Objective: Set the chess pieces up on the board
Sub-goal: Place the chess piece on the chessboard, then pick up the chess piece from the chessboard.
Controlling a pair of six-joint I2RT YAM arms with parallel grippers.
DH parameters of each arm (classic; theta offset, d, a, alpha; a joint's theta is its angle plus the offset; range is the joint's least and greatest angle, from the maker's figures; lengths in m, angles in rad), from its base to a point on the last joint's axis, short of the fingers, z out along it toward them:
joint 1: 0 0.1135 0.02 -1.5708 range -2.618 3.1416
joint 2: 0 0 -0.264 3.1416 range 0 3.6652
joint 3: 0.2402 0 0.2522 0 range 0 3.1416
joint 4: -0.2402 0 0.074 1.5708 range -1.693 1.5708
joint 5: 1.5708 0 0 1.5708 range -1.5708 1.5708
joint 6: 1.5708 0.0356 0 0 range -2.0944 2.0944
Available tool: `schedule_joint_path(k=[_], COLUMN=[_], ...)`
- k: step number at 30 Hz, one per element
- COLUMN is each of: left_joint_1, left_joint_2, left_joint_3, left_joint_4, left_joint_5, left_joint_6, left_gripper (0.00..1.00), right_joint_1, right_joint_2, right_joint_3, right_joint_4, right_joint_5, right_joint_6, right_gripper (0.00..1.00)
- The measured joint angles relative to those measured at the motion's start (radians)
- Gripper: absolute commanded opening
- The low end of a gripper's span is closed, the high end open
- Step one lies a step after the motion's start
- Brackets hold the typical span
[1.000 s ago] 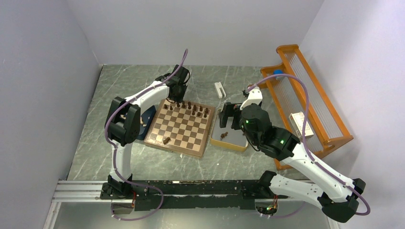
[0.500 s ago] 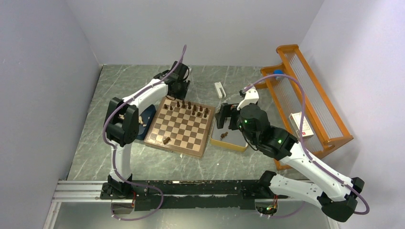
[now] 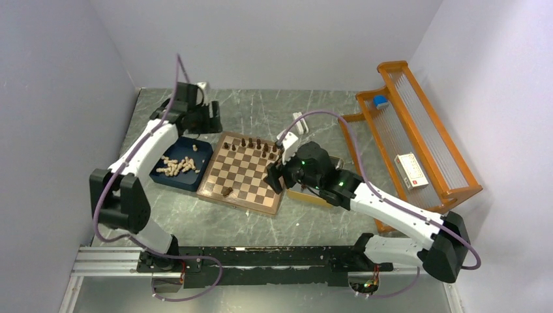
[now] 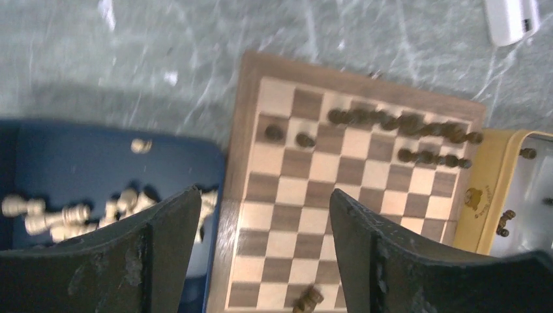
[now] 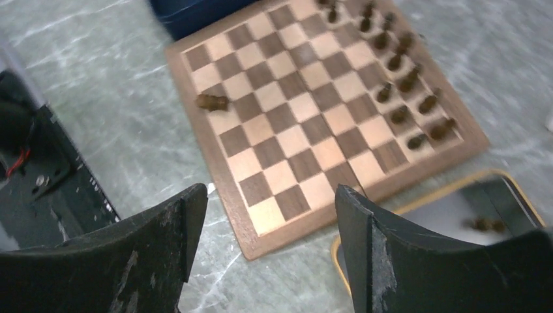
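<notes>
Board (image 3: 245, 175) carries one seemingly toppled piece (image 3: 227, 192); left tool (image 4: 264, 195) and right tool (image 5: 270, 192) gape empty.

White arms (image 3: 391, 212), black joints (image 3: 130, 203), lilac cables (image 3: 323, 112) — the right end effector's (image 5: 270, 195) fingers (image 5: 163, 254) scuffed black.

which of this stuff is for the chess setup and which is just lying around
Job: board, dark chess pieces, yellow tray holding more, blue tray of pale pieces.
Lying about: orange rack, white box on it, small white object.
</notes>
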Motion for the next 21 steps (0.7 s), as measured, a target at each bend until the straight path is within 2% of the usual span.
schedule_joint_path(k=[6,8,12,13,21], left_joint_1=[0.107,0.135,0.211,0.227,0.265], left_joint_2=[-0.146,-0.184,-0.249,-0.265,-0.348], left_joint_3=[-0.223,-0.269,-0.338,-0.356,-0.467], left_joint_4=[0.02,0.03,0.058,0.066,0.092], left_joint_5=[0.056,0.085,0.134,0.141,0.171], left_joint_6=[-0.07,-0.093,-0.131,-0.14,-0.167], left_gripper=[0.82,0.82,0.81,0.81,0.79], right_joint_1=[0.01,0.013,0.013,0.014,0.026], right_joint_2=[0.081,0.153,0.348,0.389,0.625], right_joint_3=[-0.064,-0.048,0.031,0.044,0.185], right_joint_4=[0.188,0.214,0.228,0.228,0.231], right_joint_5=[-0.274,-0.337,-0.434,-0.453,-0.546], right_joint_6=[-0.295,-0.381,-0.529,-0.558,-0.755], right_gripper=[0.71,0.66,0.49,0.47,0.46])
